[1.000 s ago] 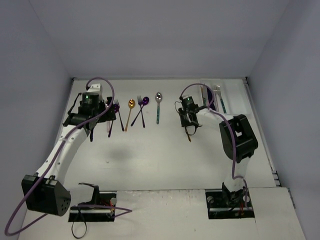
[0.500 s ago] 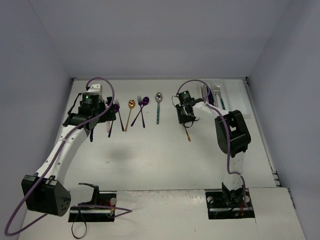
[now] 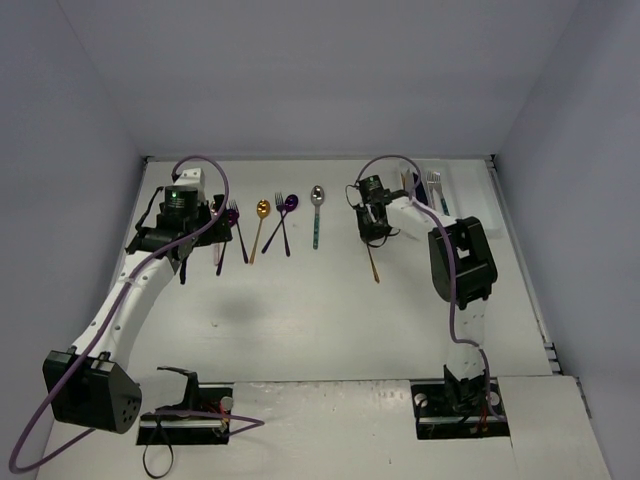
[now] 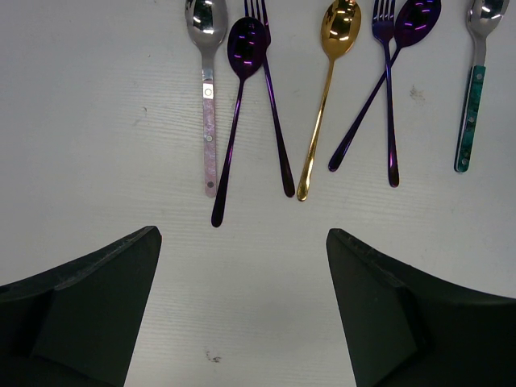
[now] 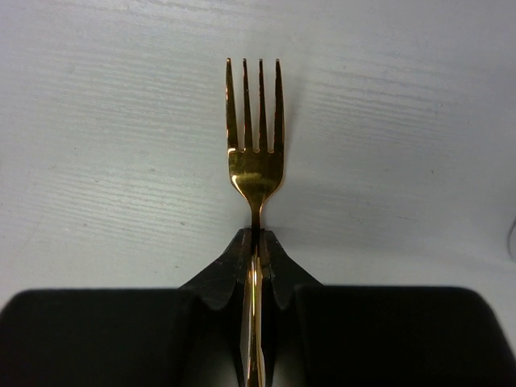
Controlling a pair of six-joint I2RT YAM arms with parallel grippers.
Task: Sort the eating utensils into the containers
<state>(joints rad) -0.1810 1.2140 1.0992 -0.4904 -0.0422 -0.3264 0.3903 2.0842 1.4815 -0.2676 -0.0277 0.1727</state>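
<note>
White table [image 4: 97, 145]: five slim spoons [image 4: 340, 32], two purple forks [image 4: 279, 145], tops cropped. Left gripper [image 4: 242, 242] gapes empty. Right gripper [image 5: 255, 242] clamps one gold fork [image 5: 255, 161], handle sticking out.

Robot lab test cell. White table [image 3: 320, 320] boxed by plain pale walls [image 3: 300, 70] left, far, right. Left arm [image 3: 120, 300] and right arm [image 3: 460, 265] bolted at near edge; purple cable [image 3: 210, 168] runs exposed along each.

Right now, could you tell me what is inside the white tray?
A silver fork and a teal handle show in the tray; the right arm covers its near left part, so anything there is hidden.
</note>
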